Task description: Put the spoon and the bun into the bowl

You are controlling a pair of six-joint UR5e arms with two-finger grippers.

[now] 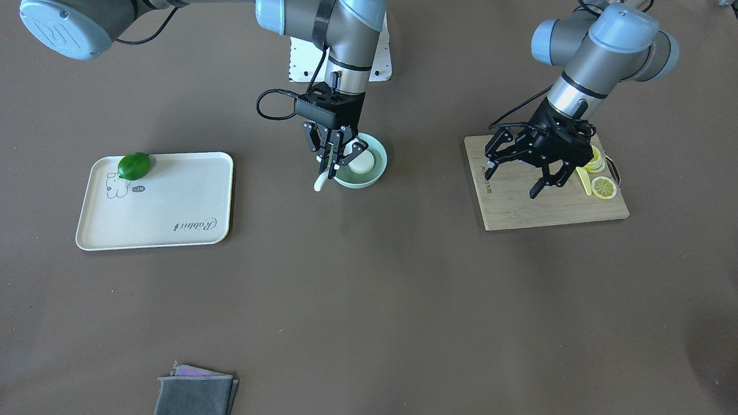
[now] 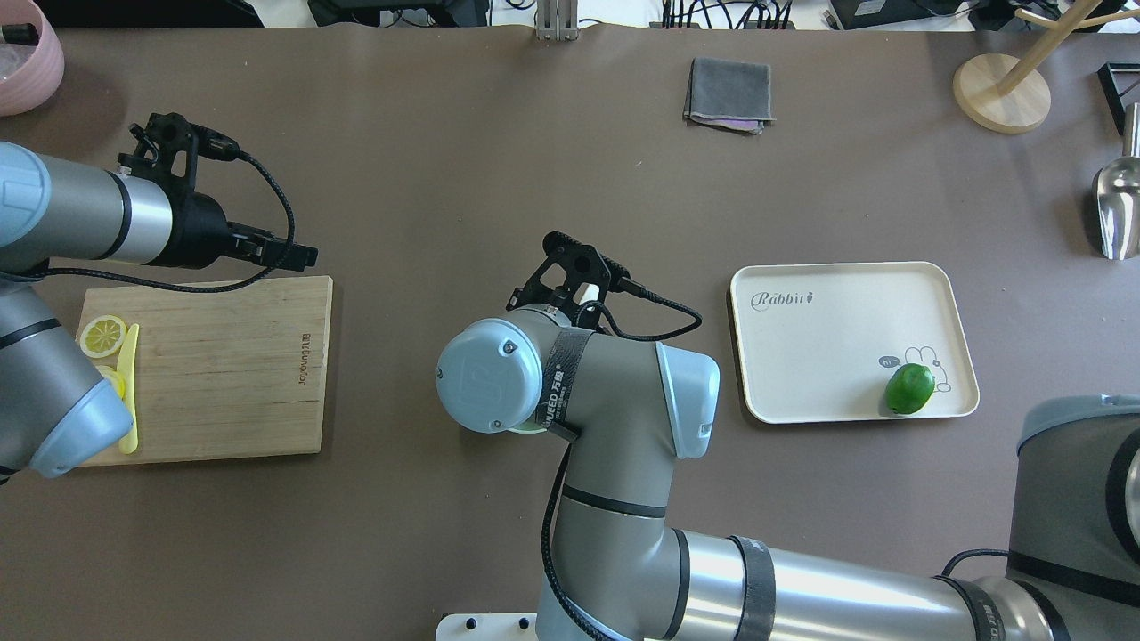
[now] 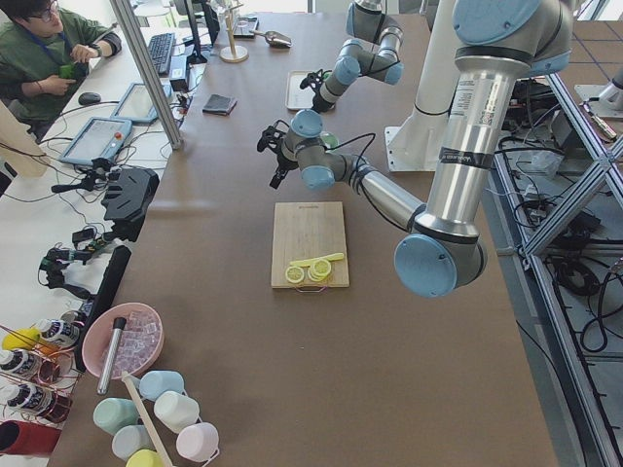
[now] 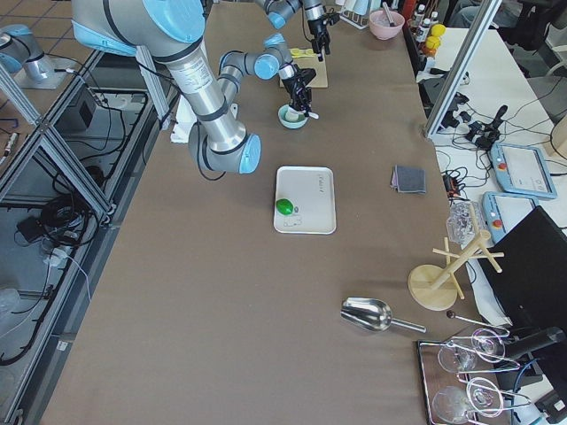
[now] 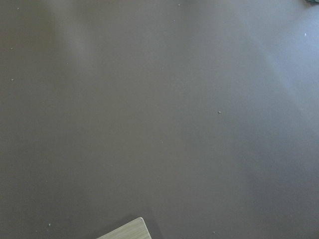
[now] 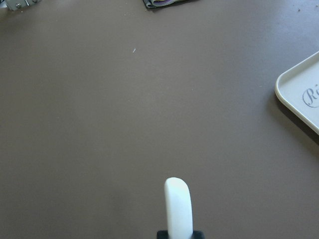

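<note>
The right gripper (image 1: 333, 167) hangs at the rim of the bowl (image 1: 369, 180), its 2 fingers closed tight on the spoon (image 1: 319, 184). The left gripper (image 1: 516, 177) hovers over the wooden board (image 1: 536, 210), spread wide and holding nothing. The tray (image 1: 167, 202) lies on the bowl's other side, well apart, with a lime (image 1: 134, 165) in 1 corner. A folded grey cloth (image 1: 196, 395) sits far off by the table's edge. Lemon slices (image 1: 603, 188) and a yellow knife (image 1: 584, 180) lie at the board's end, near the left gripper. The bun (image 1: 362, 165) rests inside the bowl, just beside the right gripper's fingers. The spoon's handle end sticks out past the bowl's rim.
</note>
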